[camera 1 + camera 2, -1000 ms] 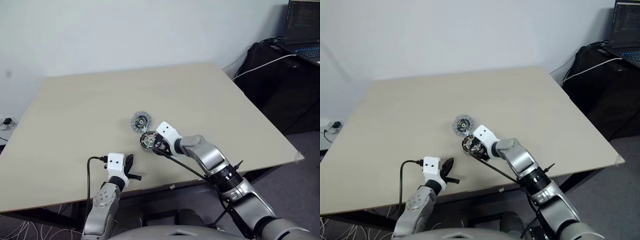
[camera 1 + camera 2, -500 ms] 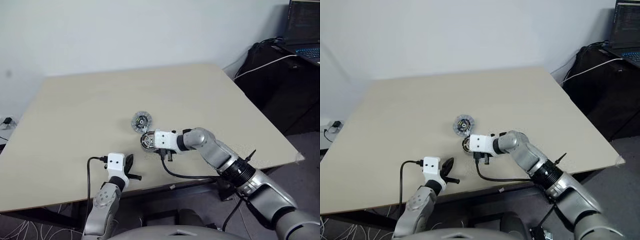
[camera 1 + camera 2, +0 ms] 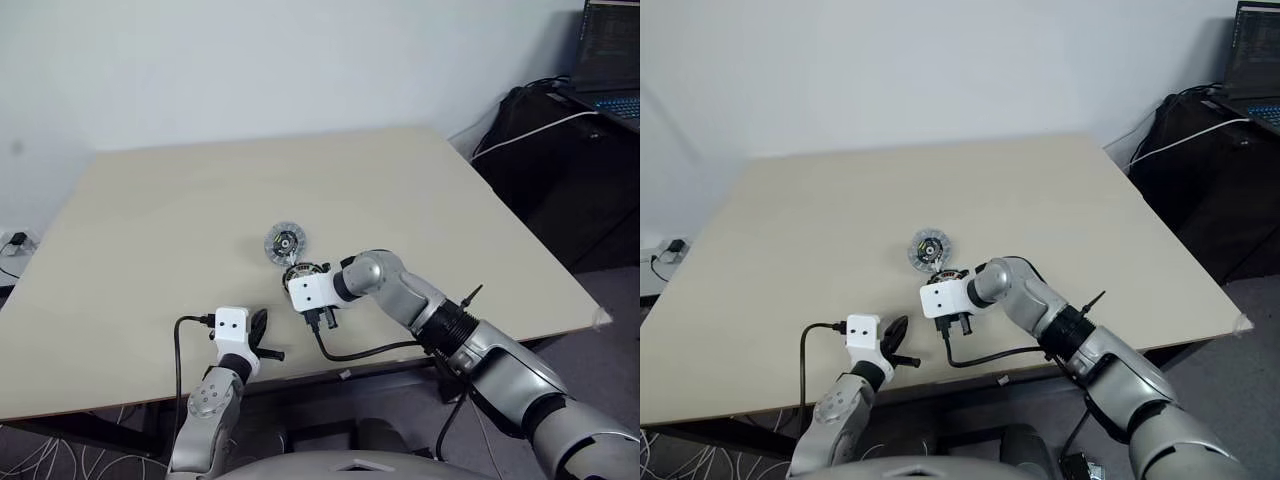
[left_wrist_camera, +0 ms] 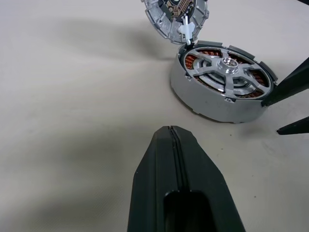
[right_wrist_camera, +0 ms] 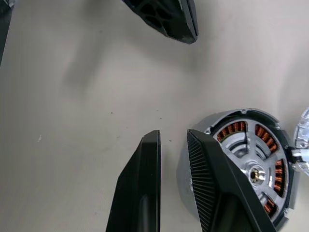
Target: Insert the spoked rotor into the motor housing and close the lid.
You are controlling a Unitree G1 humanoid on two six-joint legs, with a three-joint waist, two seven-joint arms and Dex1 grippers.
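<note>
A: Is there any writing, brand or number to read here?

B: None that I can make out. The motor housing [image 4: 223, 89] near the front edge of the counter [image 3: 180, 210] shows bare metal and copper windings, with no marking.

A: And the lid [image 4: 175, 18] beside it?

B: Something dark and patterned sits inside it, but no letters can be told.

A: The laptop [image 3: 610, 60] past the counter's far right corner?

B: Its screen shows coloured lines of text, far too small to read.

A: The white blocks on the wrists?

B: Plain, with two small dark dots each; no label.
</note>
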